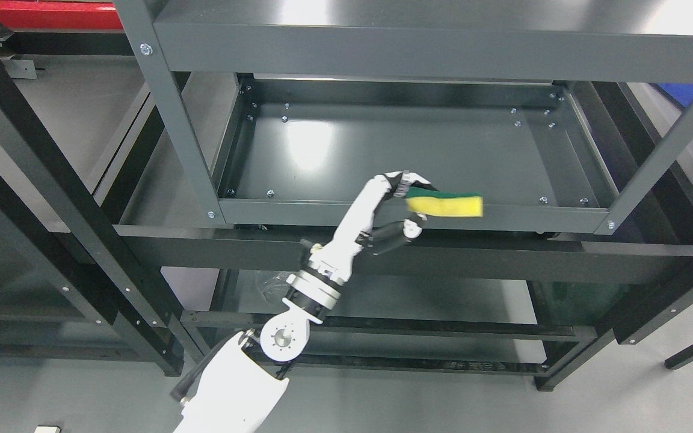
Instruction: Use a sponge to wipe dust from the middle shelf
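A yellow sponge with a green scouring layer [446,204] is held in my left hand [408,201]. The hand's arm comes in from the lower left. The fingers pinch the sponge's left end, thumb below. The sponge sits level at the front lip of the dark grey middle shelf [382,150], just over its front rail. The shelf's surface is bare and glossy with a light glare at the left. My right arm does not show.
The shelf unit has grey uprights at the left [169,114] and right [665,150], a top shelf [443,48] above and a lower shelf [418,300] below. Another dark rack [33,180] stands to the left. Grey floor lies around.
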You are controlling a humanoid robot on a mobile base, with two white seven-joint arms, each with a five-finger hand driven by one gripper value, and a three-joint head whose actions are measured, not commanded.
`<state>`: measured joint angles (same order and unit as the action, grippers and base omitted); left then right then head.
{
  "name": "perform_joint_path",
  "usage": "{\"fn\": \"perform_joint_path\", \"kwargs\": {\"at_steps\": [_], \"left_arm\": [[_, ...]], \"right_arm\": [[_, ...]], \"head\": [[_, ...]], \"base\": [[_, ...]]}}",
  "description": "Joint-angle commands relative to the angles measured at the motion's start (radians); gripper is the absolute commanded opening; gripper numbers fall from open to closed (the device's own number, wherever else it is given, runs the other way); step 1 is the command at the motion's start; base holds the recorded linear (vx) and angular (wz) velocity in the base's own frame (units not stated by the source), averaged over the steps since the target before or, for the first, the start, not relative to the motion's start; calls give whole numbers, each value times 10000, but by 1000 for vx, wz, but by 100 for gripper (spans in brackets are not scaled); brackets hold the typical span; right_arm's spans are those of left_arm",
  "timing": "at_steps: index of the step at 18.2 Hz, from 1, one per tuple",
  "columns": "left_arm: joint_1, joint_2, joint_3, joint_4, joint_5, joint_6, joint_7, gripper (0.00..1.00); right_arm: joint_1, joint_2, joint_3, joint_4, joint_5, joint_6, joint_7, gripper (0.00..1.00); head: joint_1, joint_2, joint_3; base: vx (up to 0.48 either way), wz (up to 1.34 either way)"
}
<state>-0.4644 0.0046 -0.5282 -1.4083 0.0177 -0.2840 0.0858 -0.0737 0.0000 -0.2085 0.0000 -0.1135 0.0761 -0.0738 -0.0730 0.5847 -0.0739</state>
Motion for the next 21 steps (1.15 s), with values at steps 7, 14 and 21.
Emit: {"fn": "perform_joint_path", "kwargs": {"at_steps": [7,14,21], "left_arm": [[2159,129,4239,-2146,1372,-44,1,2],[2650,129,4193,-2330,1387,-228,1,2],[2681,129,3887,-2330,1495,-228,-14,2]], "right_arm": [[0,-175,-1,-175,0,5,2,100],[0,-175,-1,-175,0,5,2,100],[0,-175,-1,-175,0,5,2,100]], "head": [[0,0,0],[0,0,0],[0,0,0]], "base": [[0,0],[0,0],[0,0]]}}
